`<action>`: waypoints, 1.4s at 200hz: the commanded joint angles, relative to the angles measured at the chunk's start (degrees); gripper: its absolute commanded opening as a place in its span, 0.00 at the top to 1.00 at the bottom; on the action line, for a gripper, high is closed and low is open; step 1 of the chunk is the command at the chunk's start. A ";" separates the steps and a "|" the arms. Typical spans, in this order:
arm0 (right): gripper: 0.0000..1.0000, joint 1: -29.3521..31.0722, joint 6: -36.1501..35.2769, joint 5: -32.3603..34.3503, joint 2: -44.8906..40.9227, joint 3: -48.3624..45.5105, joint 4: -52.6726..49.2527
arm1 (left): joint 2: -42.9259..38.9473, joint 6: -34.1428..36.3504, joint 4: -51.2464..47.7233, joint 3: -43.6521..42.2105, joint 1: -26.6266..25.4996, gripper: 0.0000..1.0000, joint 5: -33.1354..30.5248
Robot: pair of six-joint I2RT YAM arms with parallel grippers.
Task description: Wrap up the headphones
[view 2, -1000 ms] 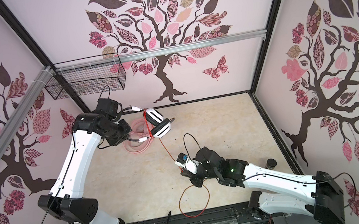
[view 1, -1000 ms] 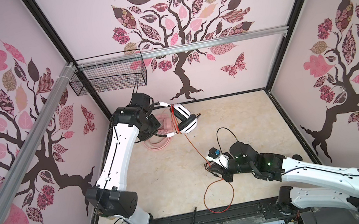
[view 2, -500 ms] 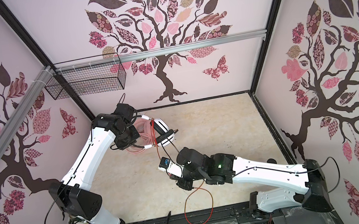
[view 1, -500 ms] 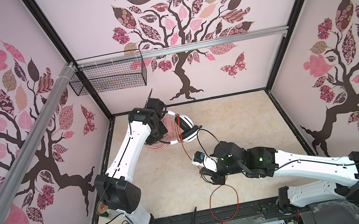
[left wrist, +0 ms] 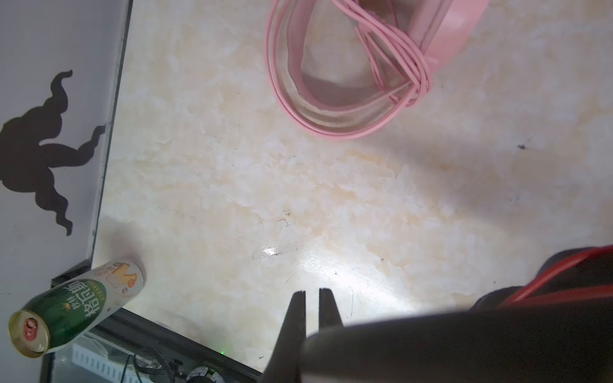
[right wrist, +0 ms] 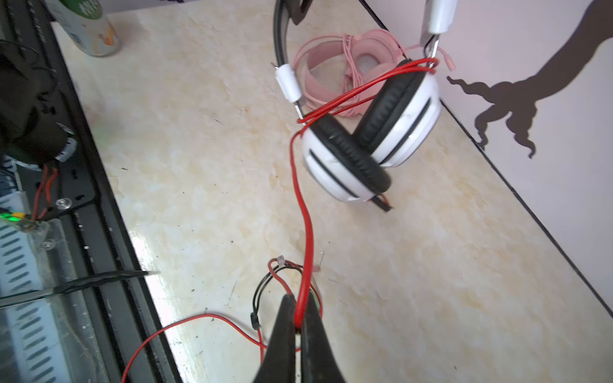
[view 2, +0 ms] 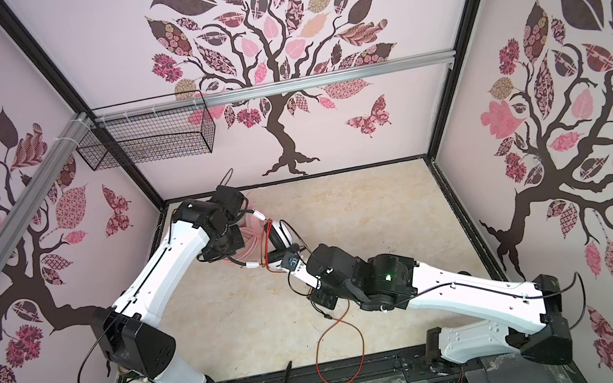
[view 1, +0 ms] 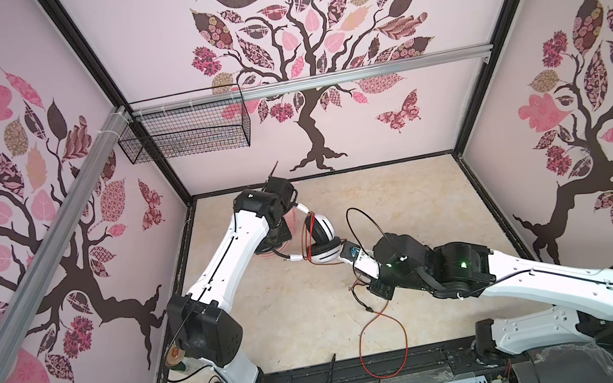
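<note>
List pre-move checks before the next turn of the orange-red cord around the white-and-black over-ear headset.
1. Hold of the right gripper on the orange-red cord: shut on it, ok.
2. Hold of the left gripper on the white-and-black over-ear headset: shut, headset hangs from it, ok.
3. Cord turns seated above both earcups: ok.
4. Slack loop free to feed: not ok, it drapes over the black front rail and could snag.
5. Clearance to the pale pink headset lying on the table: cannot tell.
</note>
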 commanded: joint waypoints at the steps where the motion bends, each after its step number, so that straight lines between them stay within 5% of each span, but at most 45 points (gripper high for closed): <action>1: 1.00 0.22 -1.35 10.21 -1.72 1.52 -5.04 | -2.60 5.51 2.01 -3.04 -4.65 1.00 -3.37; 75: 1.00 0.25 -5.74 28.61 -1.81 1.01 -9.60 | -4.56 6.32 -3.42 -5.09 -17.94 1.00 -10.49; 151: 1.00 0.21 -6.53 27.90 -2.79 0.08 -6.65 | -0.79 -8.72 -21.50 3.90 -18.42 1.00 -27.11; 195: 1.00 -2.73 -9.50 28.72 -0.95 1.18 -3.20 | -3.22 0.10 -16.32 4.31 -19.47 1.00 -18.42; 280: 1.00 -8.67 -14.33 9.71 -1.76 -1.52 9.49 | -12.38 6.34 -10.87 -2.83 -23.40 1.00 -4.26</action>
